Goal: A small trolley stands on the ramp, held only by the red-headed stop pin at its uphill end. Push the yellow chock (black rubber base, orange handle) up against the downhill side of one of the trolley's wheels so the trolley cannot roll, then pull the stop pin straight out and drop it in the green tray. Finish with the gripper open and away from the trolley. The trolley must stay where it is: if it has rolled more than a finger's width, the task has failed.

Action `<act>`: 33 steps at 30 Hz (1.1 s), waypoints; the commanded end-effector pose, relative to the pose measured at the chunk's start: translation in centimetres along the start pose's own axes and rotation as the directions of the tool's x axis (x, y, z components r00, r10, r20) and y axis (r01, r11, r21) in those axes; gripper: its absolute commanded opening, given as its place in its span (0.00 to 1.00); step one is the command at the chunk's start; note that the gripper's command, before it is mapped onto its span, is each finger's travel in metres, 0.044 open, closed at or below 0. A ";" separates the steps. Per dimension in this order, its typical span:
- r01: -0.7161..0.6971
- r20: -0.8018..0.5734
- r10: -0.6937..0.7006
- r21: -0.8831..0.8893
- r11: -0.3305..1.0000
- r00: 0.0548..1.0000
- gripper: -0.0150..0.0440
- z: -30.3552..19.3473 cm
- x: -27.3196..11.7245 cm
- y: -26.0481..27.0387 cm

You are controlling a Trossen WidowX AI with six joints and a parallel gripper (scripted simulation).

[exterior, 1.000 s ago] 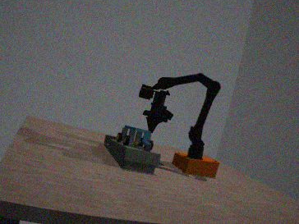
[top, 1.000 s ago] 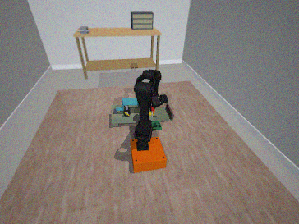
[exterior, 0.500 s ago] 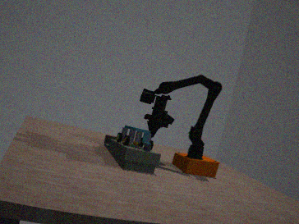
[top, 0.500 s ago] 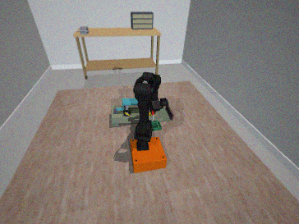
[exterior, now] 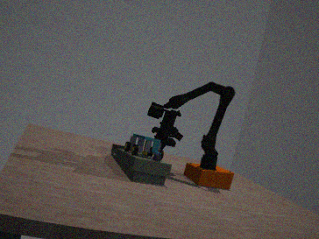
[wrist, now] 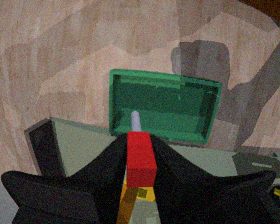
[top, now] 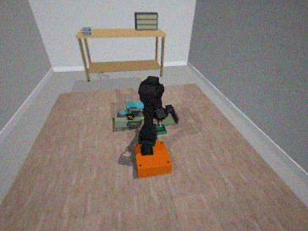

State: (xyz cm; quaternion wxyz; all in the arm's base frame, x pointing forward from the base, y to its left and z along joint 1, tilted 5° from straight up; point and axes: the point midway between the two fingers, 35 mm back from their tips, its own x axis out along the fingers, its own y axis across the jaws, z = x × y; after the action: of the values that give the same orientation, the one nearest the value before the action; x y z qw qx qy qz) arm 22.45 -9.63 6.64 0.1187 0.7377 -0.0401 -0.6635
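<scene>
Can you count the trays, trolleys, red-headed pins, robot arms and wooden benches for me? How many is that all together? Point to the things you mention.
Green tray (top: 161,130) (wrist: 162,100): 1
Blue trolley (top: 134,105) (exterior: 151,144): 1
Red-headed stop pin (top: 160,122) (wrist: 141,159): 1
Black robot arm (top: 149,119) (exterior: 220,110): 1
Wooden bench (top: 114,33): 1
Total: 5

Black jointed arm (top: 149,115) (exterior: 221,108), dark tapering fingers, boxy orange base (top: 153,168) (exterior: 223,179), small dark screw dots on top
</scene>
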 end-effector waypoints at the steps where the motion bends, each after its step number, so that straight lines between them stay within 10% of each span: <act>1: -0.010 0.004 0.010 -0.002 1.000 1.000 0.25 0.2 1.4 0.5; 10: -0.011 0.004 0.011 -0.002 1.000 1.000 0.25 0.3 2.6 0.9; 18: -0.011 0.004 0.011 -0.002 1.000 1.000 0.58 0.3 2.6 0.5; 33: -0.010 0.004 0.010 -0.002 1.000 1.000 0.58 0.2 2.7 -0.4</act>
State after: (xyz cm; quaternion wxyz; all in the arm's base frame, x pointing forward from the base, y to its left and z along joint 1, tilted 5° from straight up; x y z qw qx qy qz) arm 22.57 -10.06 4.08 0.1222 0.7364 -0.0413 -0.6641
